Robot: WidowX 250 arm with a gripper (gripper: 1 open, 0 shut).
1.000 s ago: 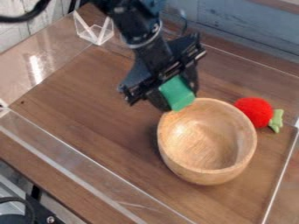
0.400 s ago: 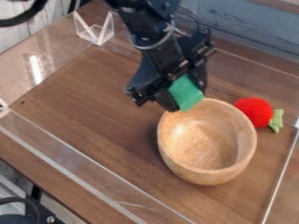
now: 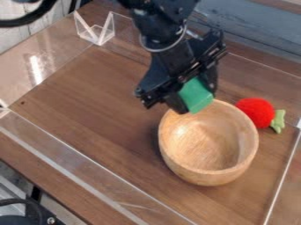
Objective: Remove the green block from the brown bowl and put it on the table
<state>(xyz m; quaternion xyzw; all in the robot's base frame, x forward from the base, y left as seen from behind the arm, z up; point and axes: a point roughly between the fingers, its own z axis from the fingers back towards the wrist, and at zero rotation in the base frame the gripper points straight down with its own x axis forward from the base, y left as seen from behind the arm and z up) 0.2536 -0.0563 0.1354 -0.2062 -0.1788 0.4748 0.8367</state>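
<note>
- Container: one brown bowl, round, light wood, thick rim, standing upright on the table. Its interior shows bare wood; nothing lies in it.
- Green block: one. It is clear of the bowl, held in the air above the bowl's far rim, tilted. It touches neither the bowl nor the tabletop.
- Gripper: one, black, angled downward. Its jaws are clamped on the green block, one on each side.
- Red strawberry toy: one, with green leaves, lying on the table just beside the bowl on the right, outside it.
- Clear stand: one small transparent piece at the far left of the tabletop, well apart from the bowl.
- Low clear acrylic walls edge the tabletop.
- Change against the earlier frames: the gripper and the block have shifted to the right in the camera view, from beside the bowl's far-left rim to over its far rim, nearer the strawberry toy. The grip looks unchanged. Bowl, toy and stand lie where they were.
</note>
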